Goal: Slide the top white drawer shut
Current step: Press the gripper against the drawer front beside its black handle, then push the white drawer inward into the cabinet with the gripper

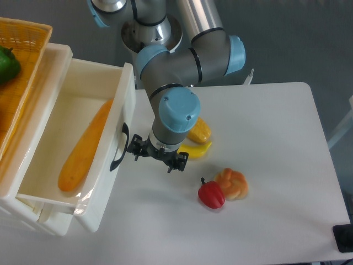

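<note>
The top white drawer [124, 105] is pulled far out of the cabinet at the left, and its curved black handle [118, 148] faces right. A long orange vegetable [85, 148] lies inside it. My gripper [158, 155] points down at the table just right of the drawer front, touching the handle. Its black fingers [179, 162] stand spread with nothing between them. The arm's wrist does not hide the fingertips from above.
A woven yellow basket [27, 38] with a green pepper [7, 65] sits on top of the cabinet at the far left. On the table right of the gripper lie a yellow corn piece [199, 131], a banana [197, 150], a red pepper [212, 194] and an orange bread-like piece [234, 183].
</note>
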